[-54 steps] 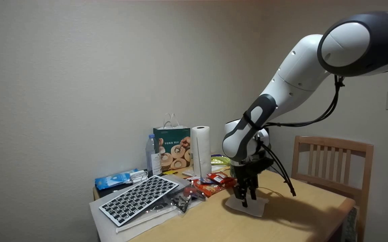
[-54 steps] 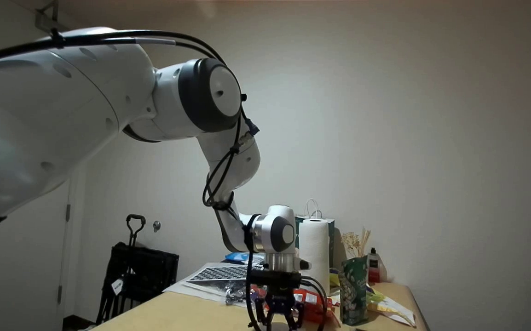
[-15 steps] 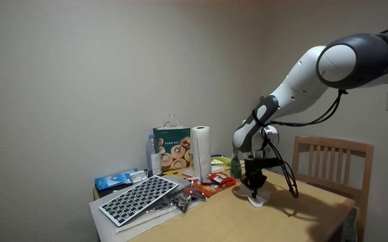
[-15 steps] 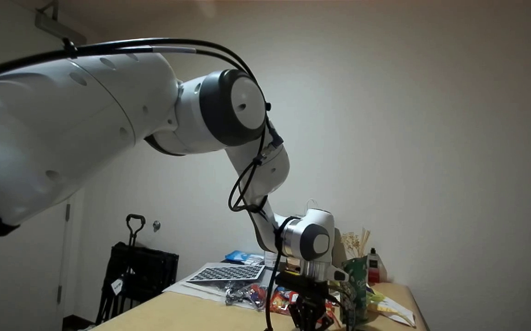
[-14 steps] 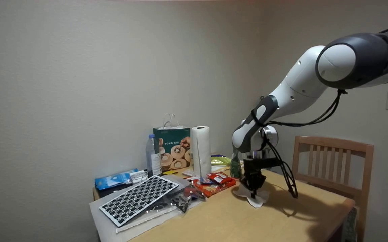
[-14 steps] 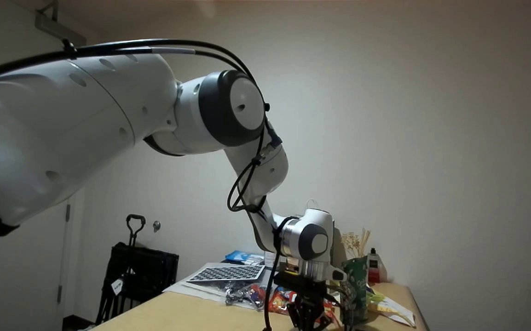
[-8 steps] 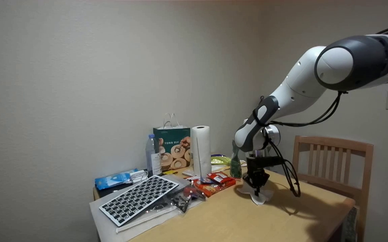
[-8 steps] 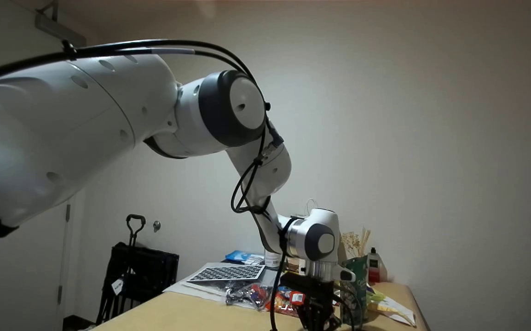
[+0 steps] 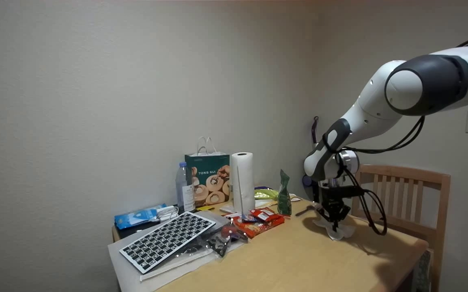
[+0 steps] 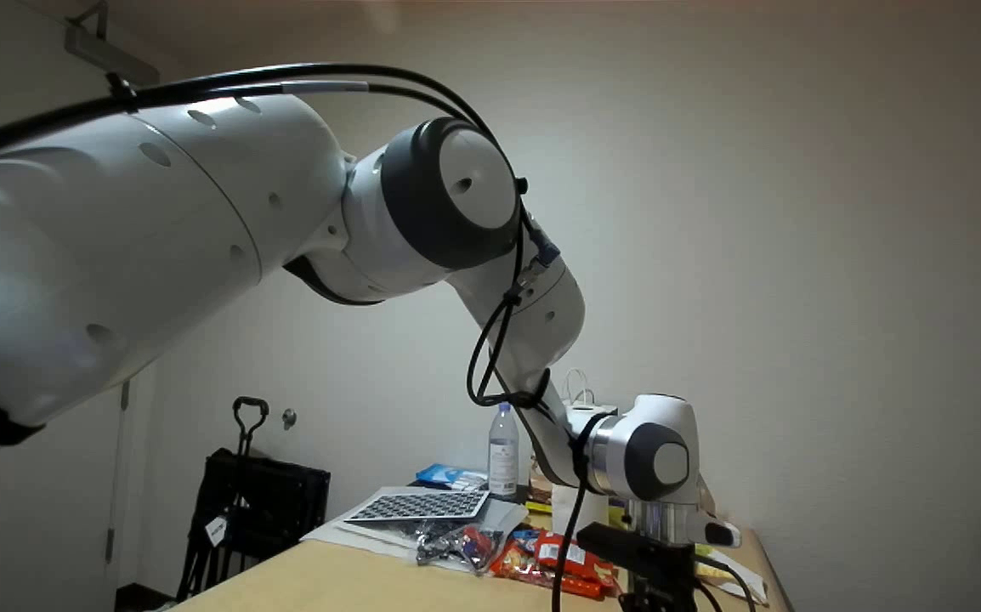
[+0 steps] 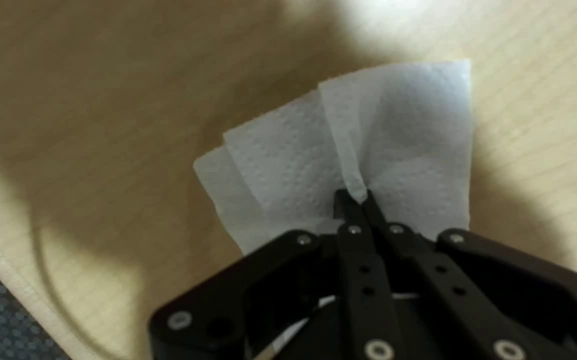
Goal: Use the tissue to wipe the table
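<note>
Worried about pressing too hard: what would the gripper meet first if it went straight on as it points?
Likely the table, with the pinched tissue between it and the downward-pointing gripper; whether any gap exists is unclear.

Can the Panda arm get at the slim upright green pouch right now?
Probably not yet: its black two-fingered tool is shut on the white paper tissue, leaving no free grip. Otherwise the way looks open: in an exterior view, nothing tall shows between tool and green pouch.
</note>
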Tool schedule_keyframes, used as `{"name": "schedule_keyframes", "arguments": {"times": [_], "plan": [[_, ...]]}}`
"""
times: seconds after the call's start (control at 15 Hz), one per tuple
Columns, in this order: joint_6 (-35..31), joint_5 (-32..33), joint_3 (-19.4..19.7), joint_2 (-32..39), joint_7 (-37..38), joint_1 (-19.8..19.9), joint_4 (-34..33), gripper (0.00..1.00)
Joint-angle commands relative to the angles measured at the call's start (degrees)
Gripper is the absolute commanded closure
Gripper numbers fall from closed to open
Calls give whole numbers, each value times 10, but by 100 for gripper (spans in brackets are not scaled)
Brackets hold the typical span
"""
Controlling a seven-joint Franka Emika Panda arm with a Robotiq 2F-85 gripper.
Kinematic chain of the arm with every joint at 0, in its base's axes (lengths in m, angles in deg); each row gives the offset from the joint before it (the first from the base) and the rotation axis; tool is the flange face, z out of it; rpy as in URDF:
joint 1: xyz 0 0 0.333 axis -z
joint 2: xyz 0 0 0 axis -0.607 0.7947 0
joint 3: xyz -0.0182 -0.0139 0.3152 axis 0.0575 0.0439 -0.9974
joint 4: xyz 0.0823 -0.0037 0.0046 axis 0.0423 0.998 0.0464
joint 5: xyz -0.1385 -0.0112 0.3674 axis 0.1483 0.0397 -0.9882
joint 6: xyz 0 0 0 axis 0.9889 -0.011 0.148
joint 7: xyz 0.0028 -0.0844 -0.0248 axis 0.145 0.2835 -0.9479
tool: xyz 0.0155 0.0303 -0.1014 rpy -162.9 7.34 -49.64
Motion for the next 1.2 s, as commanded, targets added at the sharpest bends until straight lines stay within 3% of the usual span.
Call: {"name": "schedule_keyframes", "arguments": {"times": [0.0,0.47,0.53,1.13], "plan": [[2,4,-4,1,3,3,-3,98],[14,8,35,59,117,0,-129,100],[-2,6,24,38,91,2,-94,100],[-6,1,11,67,84,6,-129,100]]}}
